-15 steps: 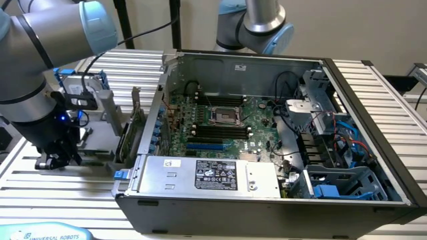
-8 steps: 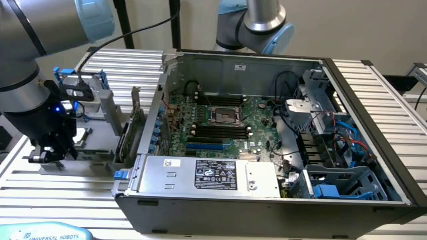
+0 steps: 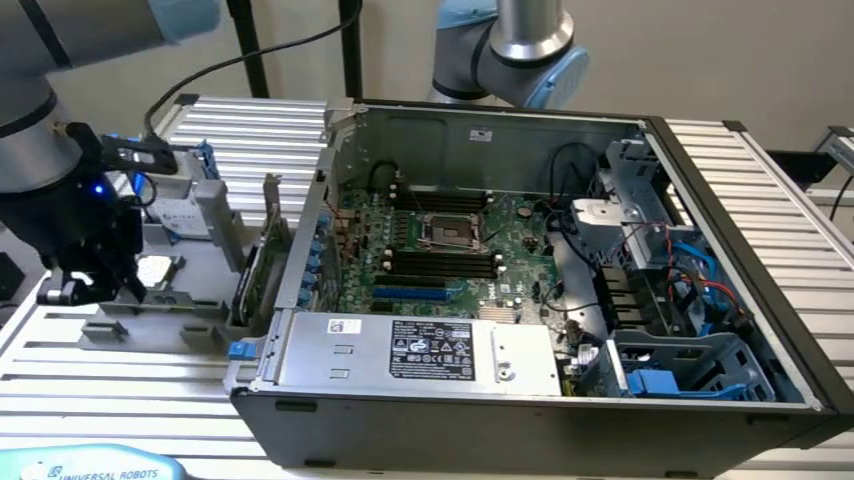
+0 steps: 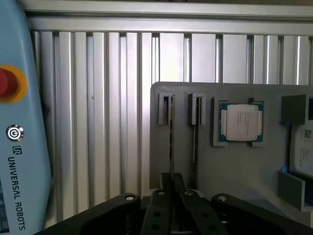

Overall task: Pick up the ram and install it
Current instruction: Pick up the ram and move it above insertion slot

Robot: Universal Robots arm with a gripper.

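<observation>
Gripper (image 4: 172, 182) jaws stood closed on the ram (image 4: 171, 139), which was upright above the grey tray (image 4: 234, 171). This tray lay at the exterior view's left, beside the open computer case (image 3: 534, 430).

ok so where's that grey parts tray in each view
exterior view: the grey tray lies on the ribbed table at the exterior view's left, beside the open computer case and below the gripper.
wrist view: the grey tray lies on the ribbed table just beyond the gripper and carries a processor chip.
shared landmark: the gripper, at the tray's edge in both.
</observation>
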